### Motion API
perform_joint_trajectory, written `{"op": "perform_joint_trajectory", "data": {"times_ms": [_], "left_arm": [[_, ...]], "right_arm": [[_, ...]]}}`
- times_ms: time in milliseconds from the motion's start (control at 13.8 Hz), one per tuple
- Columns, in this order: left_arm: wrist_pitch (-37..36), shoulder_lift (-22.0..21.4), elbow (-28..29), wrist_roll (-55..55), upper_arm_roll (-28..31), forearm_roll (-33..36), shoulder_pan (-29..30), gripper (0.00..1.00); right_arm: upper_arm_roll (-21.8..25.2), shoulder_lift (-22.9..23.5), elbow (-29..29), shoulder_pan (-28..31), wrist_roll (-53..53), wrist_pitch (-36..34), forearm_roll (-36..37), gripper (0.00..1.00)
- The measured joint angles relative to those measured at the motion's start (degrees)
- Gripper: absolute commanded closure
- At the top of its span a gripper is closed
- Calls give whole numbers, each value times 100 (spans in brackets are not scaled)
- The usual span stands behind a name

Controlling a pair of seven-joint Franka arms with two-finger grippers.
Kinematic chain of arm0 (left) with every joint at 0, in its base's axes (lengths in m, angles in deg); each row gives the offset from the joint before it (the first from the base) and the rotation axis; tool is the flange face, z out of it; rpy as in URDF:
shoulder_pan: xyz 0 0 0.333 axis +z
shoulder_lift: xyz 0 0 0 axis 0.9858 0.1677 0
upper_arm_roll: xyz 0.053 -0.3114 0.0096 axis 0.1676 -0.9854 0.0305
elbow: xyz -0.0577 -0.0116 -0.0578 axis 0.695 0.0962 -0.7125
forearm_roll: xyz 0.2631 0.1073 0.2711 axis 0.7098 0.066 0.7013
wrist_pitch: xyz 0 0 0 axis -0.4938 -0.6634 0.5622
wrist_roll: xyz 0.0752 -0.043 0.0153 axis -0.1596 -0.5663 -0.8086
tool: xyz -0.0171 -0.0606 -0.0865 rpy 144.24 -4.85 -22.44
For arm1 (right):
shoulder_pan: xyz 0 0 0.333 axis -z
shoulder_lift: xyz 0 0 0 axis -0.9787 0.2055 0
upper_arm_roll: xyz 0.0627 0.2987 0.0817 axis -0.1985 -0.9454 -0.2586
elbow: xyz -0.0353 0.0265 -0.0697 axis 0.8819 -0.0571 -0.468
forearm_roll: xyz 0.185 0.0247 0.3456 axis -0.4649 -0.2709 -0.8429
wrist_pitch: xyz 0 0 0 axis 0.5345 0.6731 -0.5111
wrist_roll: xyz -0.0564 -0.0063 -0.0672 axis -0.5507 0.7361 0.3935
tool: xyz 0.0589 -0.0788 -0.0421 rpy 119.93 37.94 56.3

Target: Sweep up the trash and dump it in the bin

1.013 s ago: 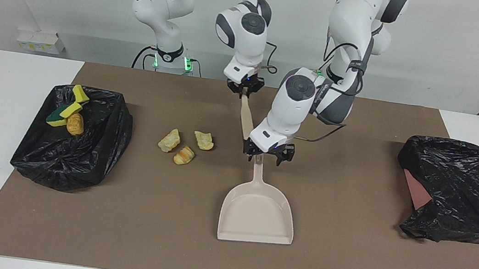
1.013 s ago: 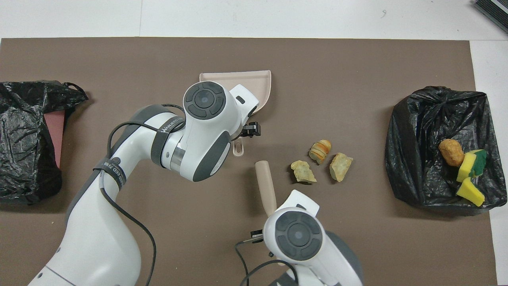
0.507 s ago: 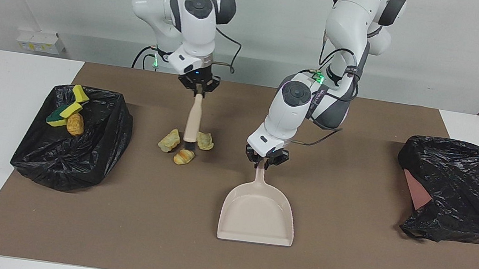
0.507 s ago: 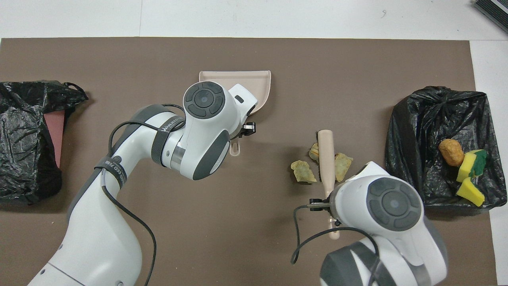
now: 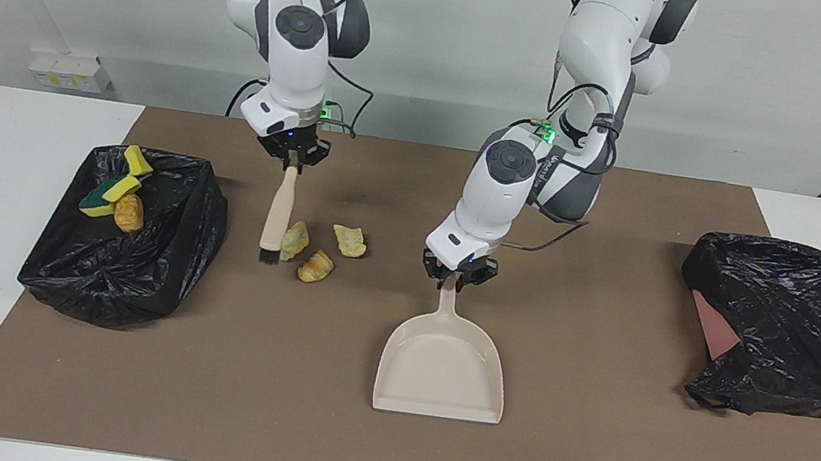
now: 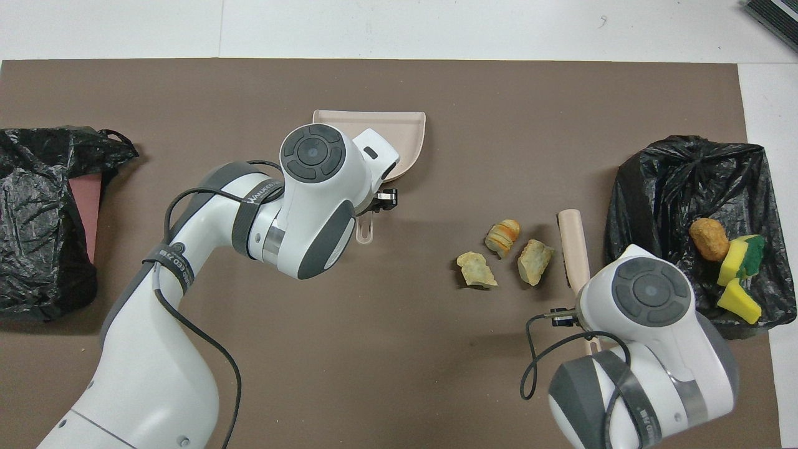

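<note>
At centre-left of the facing frame, the black-lined bin (image 5: 134, 281) already holds several scraps of trash (image 5: 116, 188). Three tan lumps (image 5: 316, 266) lie loose on the worktop (image 5: 586, 460) to its right. Between them the brush (image 5: 276, 217), clenched in the right tool (image 5: 295, 155), has shifted from over the lumps to their bin side, arm near-vertical, probably ready to sweep them rightward. At centre, the left tool (image 5: 458, 275), wide a second ago, is now closing on the dustpan (image 5: 440, 369) handle, forearm angled down.
</note>
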Motion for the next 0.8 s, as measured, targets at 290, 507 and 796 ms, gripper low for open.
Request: {"op": "perform_joint_trajectory", "data": {"times_ms": [290,507,796], "left_arm": [[-8,11,61,17,-25,-3,-13,100],[-252,-48,33,229,-18,0,-11,100],[-742,-514,16,1060,77,1,149,100]], "right_arm": [[-77,273,-61,-72,61,8,-4,100],[-82,287,-58,-189,268,71,-486,100],[-84,329,90,-337,376,145,-1021,100]]}}
